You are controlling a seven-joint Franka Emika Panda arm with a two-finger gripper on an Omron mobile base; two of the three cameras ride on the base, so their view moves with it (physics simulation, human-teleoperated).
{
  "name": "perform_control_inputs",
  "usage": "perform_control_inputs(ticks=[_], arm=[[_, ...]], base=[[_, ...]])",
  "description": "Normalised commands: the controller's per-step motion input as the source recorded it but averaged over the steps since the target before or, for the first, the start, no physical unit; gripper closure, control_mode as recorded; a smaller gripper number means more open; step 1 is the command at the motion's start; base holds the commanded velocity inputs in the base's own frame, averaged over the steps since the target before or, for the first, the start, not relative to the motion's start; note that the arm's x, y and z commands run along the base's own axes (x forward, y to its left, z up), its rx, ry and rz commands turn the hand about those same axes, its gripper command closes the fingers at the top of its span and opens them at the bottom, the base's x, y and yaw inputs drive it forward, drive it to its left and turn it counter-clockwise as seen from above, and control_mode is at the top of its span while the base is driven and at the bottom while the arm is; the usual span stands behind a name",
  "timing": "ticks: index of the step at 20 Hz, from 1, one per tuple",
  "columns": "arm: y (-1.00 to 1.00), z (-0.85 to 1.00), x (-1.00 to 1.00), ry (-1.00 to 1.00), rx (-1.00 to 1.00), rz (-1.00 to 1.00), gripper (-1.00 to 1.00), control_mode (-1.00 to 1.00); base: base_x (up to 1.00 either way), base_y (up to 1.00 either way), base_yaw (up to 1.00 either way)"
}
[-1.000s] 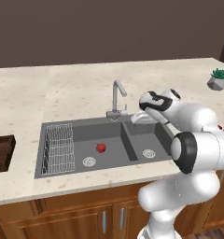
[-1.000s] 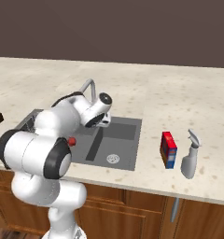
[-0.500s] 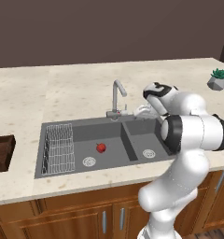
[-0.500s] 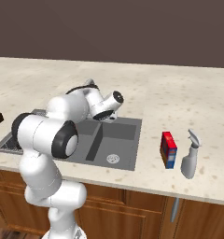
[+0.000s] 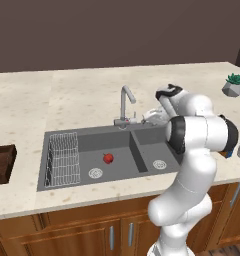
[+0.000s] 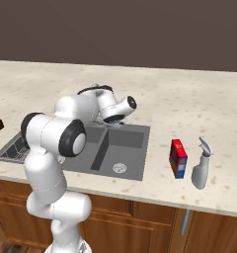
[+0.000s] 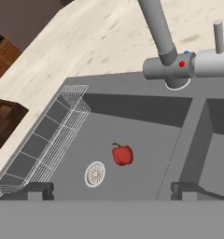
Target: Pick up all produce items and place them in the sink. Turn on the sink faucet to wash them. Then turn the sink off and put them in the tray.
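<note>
Red fruit (image 7: 122, 154) lies on the sink (image 5: 87, 137) basin floor beside the drain (image 7: 95, 173) | claw (image 7: 113, 190) spread wide (holding nothing), just beside the faucet (image 5: 125, 105) base | wire rack (image 5: 62, 159) at basin's far side | tray (image 5: 2, 162) on counter (image 5: 67, 95)

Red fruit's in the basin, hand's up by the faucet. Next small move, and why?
Probably ease the open hand toward the faucet lever to start the water: the red fruit already lies in the sink by the drain, and no water shows.
</note>
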Motion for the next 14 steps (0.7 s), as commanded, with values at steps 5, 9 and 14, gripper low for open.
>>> perform_control_inputs(ticks=[5,9,14], arm=[[0.0,0.0,0.13,-0.04,0.04,0.0,-1.0,-1.0],[0.0,0.0,0.0,-0.11,0.02,0.0,-1.0,-1.0],[0.0,0.0,0.16,-0.13,0.01,0.0,-1.0,-1.0]], base=[[0.0,0.0,0.0],[0.0,0.0,0.0],[0.0,0.0,0.0]])
